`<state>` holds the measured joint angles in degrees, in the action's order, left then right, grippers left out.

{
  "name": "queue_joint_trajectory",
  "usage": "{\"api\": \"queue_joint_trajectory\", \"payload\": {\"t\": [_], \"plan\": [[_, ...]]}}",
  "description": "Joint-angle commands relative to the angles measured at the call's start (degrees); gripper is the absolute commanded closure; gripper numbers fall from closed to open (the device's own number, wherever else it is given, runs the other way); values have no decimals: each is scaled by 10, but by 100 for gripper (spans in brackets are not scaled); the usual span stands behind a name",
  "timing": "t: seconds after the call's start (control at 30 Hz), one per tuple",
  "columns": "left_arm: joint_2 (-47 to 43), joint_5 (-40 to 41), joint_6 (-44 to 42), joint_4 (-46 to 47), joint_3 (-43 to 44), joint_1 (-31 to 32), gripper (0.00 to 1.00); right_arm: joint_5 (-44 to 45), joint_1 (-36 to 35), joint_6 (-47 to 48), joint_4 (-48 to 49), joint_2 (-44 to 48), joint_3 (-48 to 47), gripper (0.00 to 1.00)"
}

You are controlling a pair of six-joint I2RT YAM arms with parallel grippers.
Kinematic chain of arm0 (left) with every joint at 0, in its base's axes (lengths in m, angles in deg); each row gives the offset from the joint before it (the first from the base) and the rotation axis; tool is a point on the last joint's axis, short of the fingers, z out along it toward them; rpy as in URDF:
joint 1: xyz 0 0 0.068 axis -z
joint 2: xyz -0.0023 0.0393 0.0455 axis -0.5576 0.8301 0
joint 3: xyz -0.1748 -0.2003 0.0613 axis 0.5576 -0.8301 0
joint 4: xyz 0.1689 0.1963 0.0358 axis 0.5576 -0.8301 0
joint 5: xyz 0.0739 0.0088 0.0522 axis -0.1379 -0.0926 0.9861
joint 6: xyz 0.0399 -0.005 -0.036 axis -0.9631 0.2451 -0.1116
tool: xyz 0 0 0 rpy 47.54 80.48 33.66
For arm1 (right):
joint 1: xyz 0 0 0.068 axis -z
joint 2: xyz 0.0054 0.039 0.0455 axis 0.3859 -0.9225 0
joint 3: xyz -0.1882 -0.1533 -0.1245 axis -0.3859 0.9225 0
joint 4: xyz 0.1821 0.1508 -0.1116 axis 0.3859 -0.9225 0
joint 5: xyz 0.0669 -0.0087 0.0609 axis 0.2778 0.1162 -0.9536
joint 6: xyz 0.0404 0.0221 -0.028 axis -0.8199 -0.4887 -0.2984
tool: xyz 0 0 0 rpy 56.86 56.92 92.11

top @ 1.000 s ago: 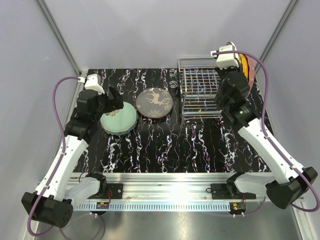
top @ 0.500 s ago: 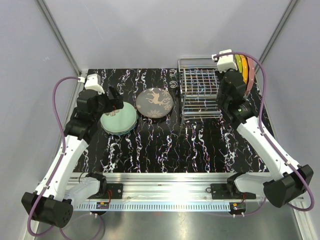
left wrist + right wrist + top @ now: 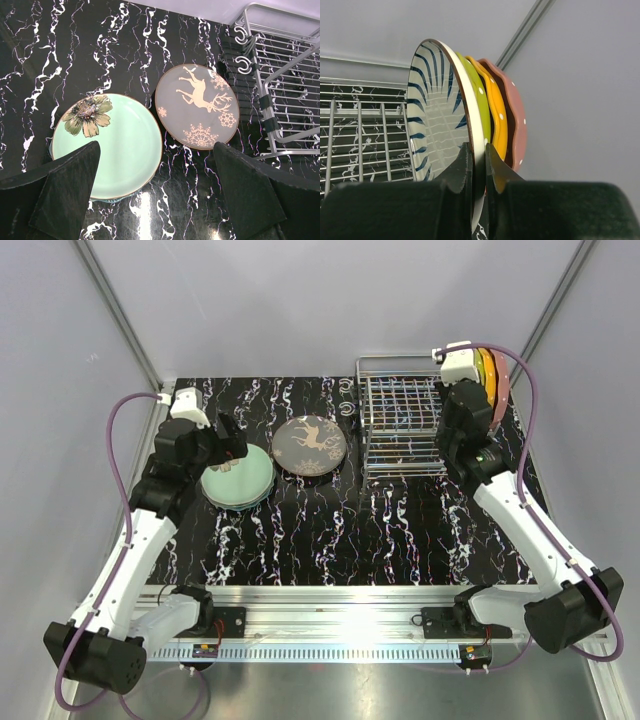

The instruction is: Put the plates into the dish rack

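Observation:
My right gripper (image 3: 477, 150) is shut on the lower rim of a white plate with dark stripes (image 3: 437, 115). That plate stands upright at the right end of the chrome dish rack (image 3: 400, 425). It stands against a yellow-green plate (image 3: 482, 107), an orange plate (image 3: 497, 115) and a pink dotted plate (image 3: 515, 120). My left gripper (image 3: 156, 150) hangs open above the table. Its fingers straddle the gap between a teal flower plate (image 3: 115, 145) and a grey-brown deer plate (image 3: 197, 106). The teal plate lies on top of another plate.
The rack's wire slots (image 3: 360, 135) to the left of the striped plate hold nothing. Two hooks (image 3: 242, 47) sit at the rack's far left corner. Grey enclosure walls and a metal post (image 3: 525, 30) stand close behind the plates. The table is black marble-patterned (image 3: 330, 530).
My right wrist has shifted slightly with the striped plate in its grip, bringing it beside the coloured plates. The left arm has not moved.

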<state>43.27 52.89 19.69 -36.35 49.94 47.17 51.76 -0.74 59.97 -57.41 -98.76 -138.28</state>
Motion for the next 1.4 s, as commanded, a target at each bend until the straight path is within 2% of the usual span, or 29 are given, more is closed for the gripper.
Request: {"api": "queue_joint_trajectory", "payload": {"t": [0.0,0.47,0.6,0.7,0.83,0.93,1.13,1.37], "plan": [[3,-10,-1,11,27,-3,1,-11,7,-33,76,8,-9,100],[9,-15,0,10,27,-3,1,-9,20,-60,98,2,15,100],[11,-16,0,11,28,-3,1,-10,23,-63,101,0,17,91],[11,-16,0,10,28,-3,1,-9,23,-62,101,-6,17,89],[13,-18,0,9,29,-3,1,-10,23,-63,103,-8,16,77],[14,-19,0,9,28,-3,1,-10,23,-62,103,-10,13,72],[17,-23,0,9,29,-3,1,-11,23,-65,101,-6,9,70],[20,-24,-1,7,30,-3,1,-22,23,-84,61,22,-19,55]]}}
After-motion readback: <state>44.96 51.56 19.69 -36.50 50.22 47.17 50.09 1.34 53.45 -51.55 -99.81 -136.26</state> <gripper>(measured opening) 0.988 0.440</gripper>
